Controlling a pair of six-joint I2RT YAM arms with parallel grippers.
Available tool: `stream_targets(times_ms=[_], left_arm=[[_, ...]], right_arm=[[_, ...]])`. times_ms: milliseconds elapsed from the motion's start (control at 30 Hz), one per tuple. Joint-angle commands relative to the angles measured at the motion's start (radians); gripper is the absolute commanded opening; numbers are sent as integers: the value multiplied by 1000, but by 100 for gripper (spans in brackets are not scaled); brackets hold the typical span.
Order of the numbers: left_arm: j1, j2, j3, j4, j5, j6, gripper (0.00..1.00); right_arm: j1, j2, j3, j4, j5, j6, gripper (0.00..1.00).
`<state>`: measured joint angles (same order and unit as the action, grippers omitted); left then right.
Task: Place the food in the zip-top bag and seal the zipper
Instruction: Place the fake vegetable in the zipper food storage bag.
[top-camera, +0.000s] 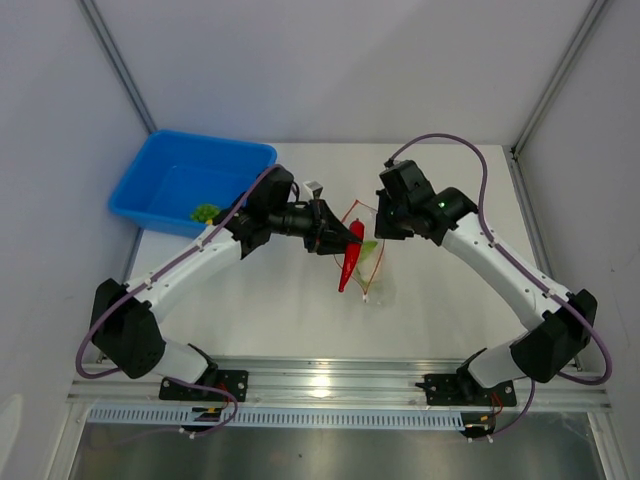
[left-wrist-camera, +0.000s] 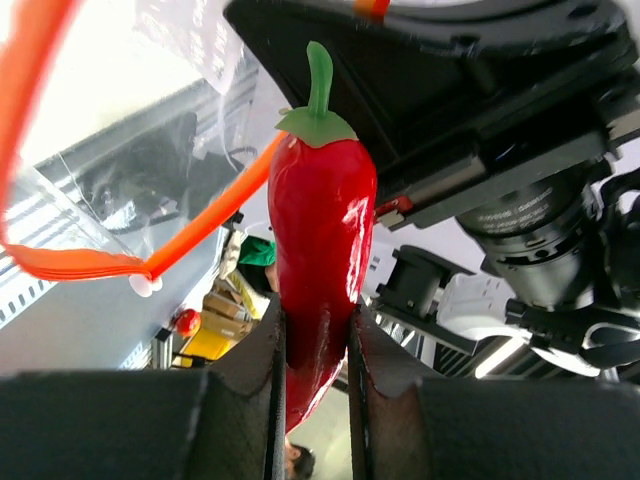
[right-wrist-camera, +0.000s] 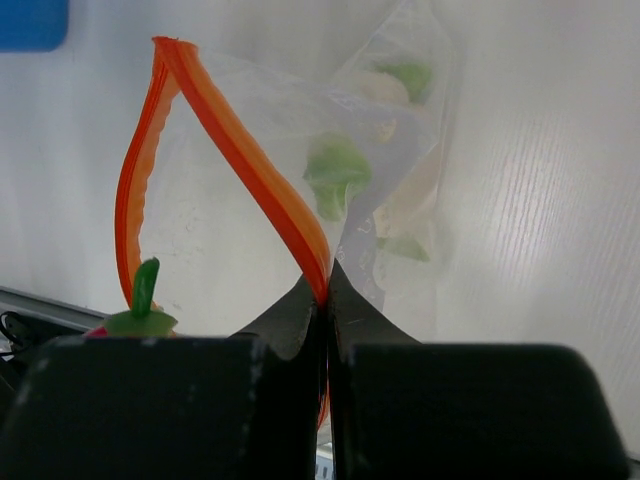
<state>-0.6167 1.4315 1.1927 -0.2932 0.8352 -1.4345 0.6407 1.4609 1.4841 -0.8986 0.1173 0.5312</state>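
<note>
My left gripper (top-camera: 335, 240) is shut on the red chili pepper (top-camera: 349, 262), which hangs point down at the bag's mouth; in the left wrist view the chili (left-wrist-camera: 322, 215) sits between my jaws (left-wrist-camera: 315, 345). My right gripper (right-wrist-camera: 327, 295) is shut on the red-orange zipper strip (right-wrist-camera: 255, 170) and holds the clear zip-top bag (top-camera: 372, 262) up with its mouth open. White cauliflower and green pieces (right-wrist-camera: 345, 170) lie inside the bag. The chili's green stem (right-wrist-camera: 143, 295) shows at the lower left of the right wrist view. A green grape bunch (top-camera: 205, 212) lies in the blue bin.
The blue plastic bin (top-camera: 165, 165) stands at the back left of the white table. Metal frame posts (top-camera: 118, 60) rise at both back corners. An aluminium rail (top-camera: 340, 385) runs along the near edge by the arm bases.
</note>
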Motion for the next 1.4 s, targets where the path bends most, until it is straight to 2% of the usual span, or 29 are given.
stream_targets(times_ms=[0,167,400,533,800,1067,1100,1167,1200,1233,1367], left_arm=[[5,-31,-1,-11,-25,-155,1],[6,9,8,12,-27,-178,1],[5,76,44,28,-97,-184,1],[8,78,-21,130,-131,-239,1],[9,122,15,117,-205,-196,1],[8,136,-4,207,-258,-158,3],[6,136,-5,213,-260,-149,4],[5,142,10,200,-263,-130,17],[3,145,16,184,-262,-110,33],[2,147,24,155,-263,-98,40],[-2,150,48,121,-260,-49,52]], right_arm=[[7,-53,-16,40,16,19,0],[8,-73,-34,50,8,10,0],[8,-73,-50,56,-37,13,0],[8,-68,-50,63,-53,12,0],[1,-65,-48,61,-68,7,0],[-16,-62,-56,58,-80,0,0],[-21,-63,-56,56,-82,-3,0],[-22,-65,-58,55,-84,-5,0],[-26,-66,-59,55,-84,-5,0],[-29,-70,-62,55,-85,-8,0],[-36,-73,-67,55,-94,-8,0]])
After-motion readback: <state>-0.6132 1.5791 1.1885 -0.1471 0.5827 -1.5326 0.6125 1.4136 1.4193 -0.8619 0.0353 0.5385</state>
